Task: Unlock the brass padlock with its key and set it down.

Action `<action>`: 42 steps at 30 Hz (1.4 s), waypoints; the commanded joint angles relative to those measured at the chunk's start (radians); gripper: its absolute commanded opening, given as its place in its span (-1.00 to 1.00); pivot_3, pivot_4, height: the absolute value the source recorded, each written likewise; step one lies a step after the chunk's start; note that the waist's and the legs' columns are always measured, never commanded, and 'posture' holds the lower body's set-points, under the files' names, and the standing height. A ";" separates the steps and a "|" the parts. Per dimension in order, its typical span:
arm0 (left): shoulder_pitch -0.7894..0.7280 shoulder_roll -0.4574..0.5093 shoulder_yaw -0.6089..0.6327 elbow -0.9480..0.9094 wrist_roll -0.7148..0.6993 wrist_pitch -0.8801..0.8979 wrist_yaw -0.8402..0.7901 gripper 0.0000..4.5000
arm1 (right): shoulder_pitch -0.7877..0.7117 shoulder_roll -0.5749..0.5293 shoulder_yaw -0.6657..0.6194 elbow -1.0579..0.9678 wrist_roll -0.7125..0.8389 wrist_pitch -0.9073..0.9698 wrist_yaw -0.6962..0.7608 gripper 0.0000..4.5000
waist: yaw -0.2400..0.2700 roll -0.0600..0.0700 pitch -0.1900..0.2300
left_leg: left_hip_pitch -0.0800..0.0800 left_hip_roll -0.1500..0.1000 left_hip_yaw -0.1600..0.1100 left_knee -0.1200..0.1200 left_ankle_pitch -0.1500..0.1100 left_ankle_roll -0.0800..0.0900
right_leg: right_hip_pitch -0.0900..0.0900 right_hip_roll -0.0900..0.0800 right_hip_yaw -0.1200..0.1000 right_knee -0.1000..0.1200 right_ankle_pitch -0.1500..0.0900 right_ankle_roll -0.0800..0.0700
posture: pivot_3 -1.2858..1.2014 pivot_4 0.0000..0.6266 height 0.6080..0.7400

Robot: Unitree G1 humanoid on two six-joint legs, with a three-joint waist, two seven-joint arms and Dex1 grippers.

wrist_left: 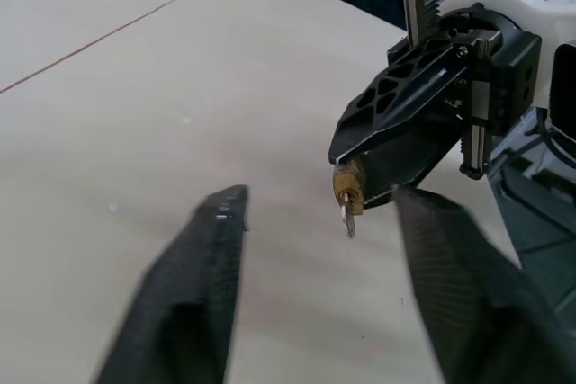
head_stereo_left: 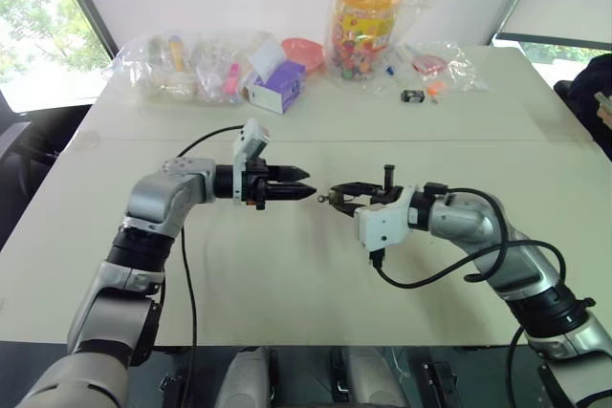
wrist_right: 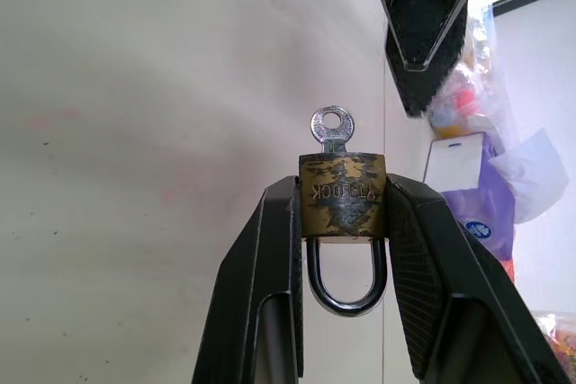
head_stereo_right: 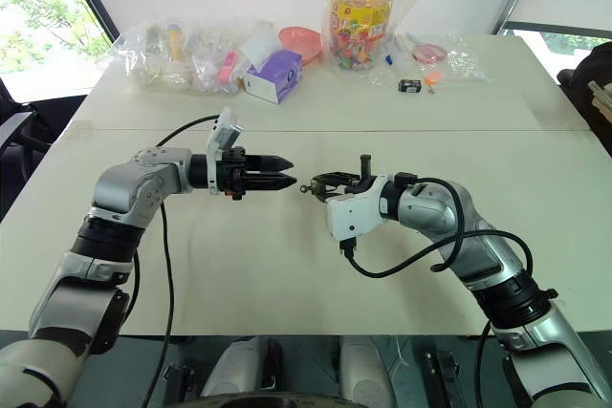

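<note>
Facing each other above the pale beige table (head_stereo_left: 287,265) in the head views, the left gripper (head_stereo_left: 308,189) and right gripper (head_stereo_left: 335,198) nearly meet tip to tip, the right one clenched around the small yellowish-brass padlock (head_stereo_left: 329,198). In the left wrist view, the left gripper's two black fingers (wrist_left: 193,285) stand spread apart, holding nothing, with the padlock just beyond them. In the right wrist view, the padlock sits pinched between the right fingers, its silvery shackle (wrist_right: 346,287) pointing back toward the wrist and a small silver key (wrist_right: 332,127) stuck in its far end.
</note>
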 commanded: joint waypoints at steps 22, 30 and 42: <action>-0.017 -0.048 -0.013 0.024 0.034 -0.034 -0.037 0.21 | -0.056 -0.005 -0.033 -0.052 -0.004 -0.018 0.002 -0.69 | 0.001 0.000 0.000 | 0.000 0.000 0.000 0.000 0.000 0.000 | 0.000 0.000 0.000 0.000 0.000 0.000 | 0.03 -0.52 1.00; -0.015 -0.061 -0.008 0.028 0.039 -0.051 -0.031 -0.98 | -0.054 -0.006 -0.034 -0.058 -0.001 -0.018 0.009 -0.69 | 0.001 0.000 0.000 | 0.000 0.000 0.000 0.000 0.000 0.000 | 0.000 0.000 0.000 0.000 0.000 0.000 | 0.03 -0.52 1.00; 0.018 -0.059 -0.046 -0.001 0.135 -0.242 -0.023 -0.98 | -0.054 0.019 -0.043 -0.090 0.068 0.072 0.049 -0.69 | 0.001 0.000 0.000 | 0.000 0.000 0.000 0.000 0.000 0.000 | 0.000 0.000 0.000 0.000 0.000 0.000 | 0.03 -0.52 1.00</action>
